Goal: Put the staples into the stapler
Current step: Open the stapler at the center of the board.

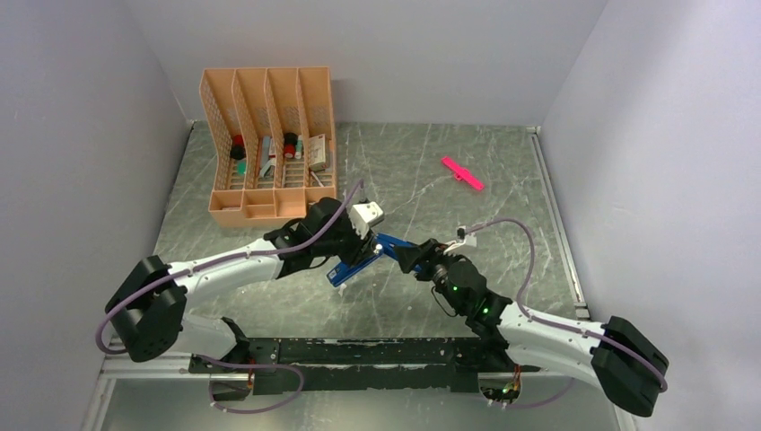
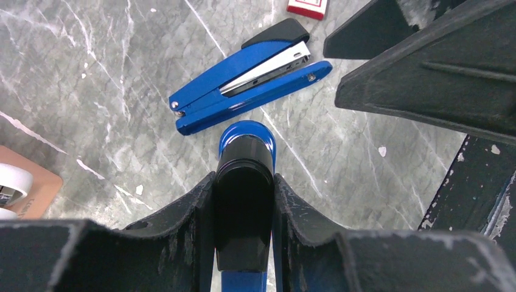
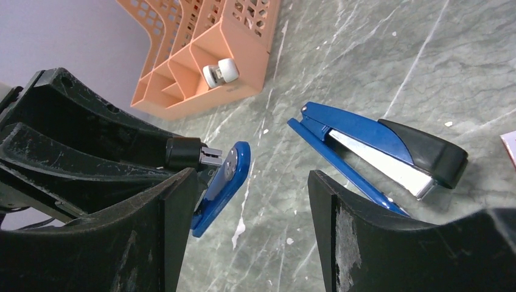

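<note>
Stapler [image 2: 243, 79] on desk [image 2: 91, 91], ungripped.
Left gripper [image 2: 243, 182] pinches a blue-and-black tool [image 2: 243, 207] beside it; right gripper [image 3: 252, 182] hangs wide over it, I judge to brace it.

Plain pale grey walls [image 1: 377, 54] close the table [image 1: 422, 153] on the left, back and right. The table top is dark grey-green like marble, with white veins and small white chips. A thin metal strip [image 1: 558, 224] runs along its right edge. An orange rack [image 1: 269, 90] stands at the back left corner. Light is soft and even.
</note>
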Available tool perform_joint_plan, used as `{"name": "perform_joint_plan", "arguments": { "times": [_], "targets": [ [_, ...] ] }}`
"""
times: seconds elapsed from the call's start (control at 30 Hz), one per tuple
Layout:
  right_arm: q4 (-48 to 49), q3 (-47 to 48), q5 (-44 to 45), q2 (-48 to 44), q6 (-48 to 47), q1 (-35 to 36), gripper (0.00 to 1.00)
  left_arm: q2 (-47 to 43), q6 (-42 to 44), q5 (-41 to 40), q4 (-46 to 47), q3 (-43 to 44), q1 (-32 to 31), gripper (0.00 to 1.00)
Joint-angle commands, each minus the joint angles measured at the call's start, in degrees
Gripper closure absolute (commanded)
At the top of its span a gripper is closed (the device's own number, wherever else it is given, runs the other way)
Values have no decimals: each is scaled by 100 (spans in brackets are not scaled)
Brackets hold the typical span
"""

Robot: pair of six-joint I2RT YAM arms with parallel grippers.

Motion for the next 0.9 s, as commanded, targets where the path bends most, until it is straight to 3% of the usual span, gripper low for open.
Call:
{"name": "perform_joint_plan", "arguments": {
  "times": [0.0, 0.17, 0.4, 0.87],
  "targets": [
    [509, 182, 94, 231, 290, -17, 30, -367, -139, -20, 795, -119, -33, 93],
    [713, 317, -11, 603, 438, -27, 30, -459, 38, 673, 899, -140, -32, 93],
    [786, 675, -390, 1257, 373, -32, 31, -561, -22, 737, 1189, -278, -35, 93],
    [839, 727, -444, 1778, 617, -62, 48, -856, -281, 879, 1638, -608, -36, 93]
  ]
}}
